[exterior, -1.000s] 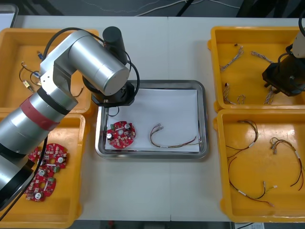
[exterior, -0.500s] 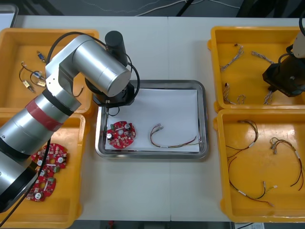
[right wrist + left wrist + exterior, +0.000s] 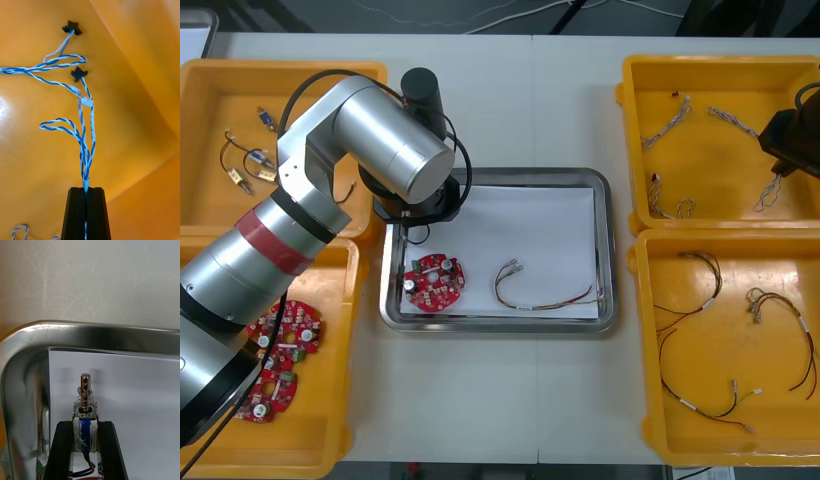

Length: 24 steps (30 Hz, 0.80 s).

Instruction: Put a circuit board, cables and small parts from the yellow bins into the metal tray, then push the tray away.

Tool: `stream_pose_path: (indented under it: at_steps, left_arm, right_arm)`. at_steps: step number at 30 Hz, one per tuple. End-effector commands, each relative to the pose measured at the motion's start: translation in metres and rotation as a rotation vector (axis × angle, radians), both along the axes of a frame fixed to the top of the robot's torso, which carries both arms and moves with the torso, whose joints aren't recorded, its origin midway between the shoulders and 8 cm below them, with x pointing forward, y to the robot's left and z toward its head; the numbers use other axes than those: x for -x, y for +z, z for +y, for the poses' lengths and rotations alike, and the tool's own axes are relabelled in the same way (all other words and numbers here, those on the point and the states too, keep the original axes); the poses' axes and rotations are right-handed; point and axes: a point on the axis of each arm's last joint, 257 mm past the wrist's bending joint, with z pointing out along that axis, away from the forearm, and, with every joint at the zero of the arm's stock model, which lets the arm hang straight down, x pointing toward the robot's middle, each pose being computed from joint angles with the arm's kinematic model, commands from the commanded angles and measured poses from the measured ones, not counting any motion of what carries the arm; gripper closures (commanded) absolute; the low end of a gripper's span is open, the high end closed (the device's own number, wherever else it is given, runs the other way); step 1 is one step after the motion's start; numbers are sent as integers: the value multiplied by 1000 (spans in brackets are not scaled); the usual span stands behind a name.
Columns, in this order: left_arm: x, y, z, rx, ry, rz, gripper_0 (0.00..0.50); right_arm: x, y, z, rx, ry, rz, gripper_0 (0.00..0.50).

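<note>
Grips, in the left tool (image 3: 85,424), a small metal part (image 3: 85,395): fingers narrow, held apart by the part's blue-wrapped base, with a spring-ringed pin rising past the fingertips. Hovers over a corner of the metal tray (image 3: 112,333), white inside, with the rounded rim just beyond the part and the bare desk (image 3: 105,277) past that. Lying in the tray, back on the wrist side of that tool: a round red circuit board (image 3: 433,281) and, beside it, a looped cable (image 3: 542,292).

Pinches, in the right tool (image 3: 86,190), a twisted blue and white cable (image 3: 85,150): fingers all but together, with the strand running out from between the tips. Hangs over the far yellow bin (image 3: 720,165) on the right side. Beyond the fingertips, loops outward and ends in one black plug (image 3: 78,73); touching the bin floor or clear of it, cannot tell.
</note>
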Motion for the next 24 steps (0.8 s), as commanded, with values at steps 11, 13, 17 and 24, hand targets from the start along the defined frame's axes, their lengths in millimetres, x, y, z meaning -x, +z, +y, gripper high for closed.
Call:
stream_pose_path:
  at_steps: [11, 13, 17, 24]
  left_arm:
    - [-11, 25, -25, -17, -86, -60, 53]
    - [-11, 26, -27, -15, -89, -62, 1]
    - [-11, 32, -30, -11, -97, -75, 0]
    - [3, 62, -32, 23, -100, -67, 0]
  right_arm:
    - [16, 63, -28, 159, 127, 17, 500]
    - [20, 66, -29, 185, 156, 36, 500]
    - [29, 77, -22, 217, 235, 65, 500]
    - [38, 92, 18, 286, 450, 91, 500]
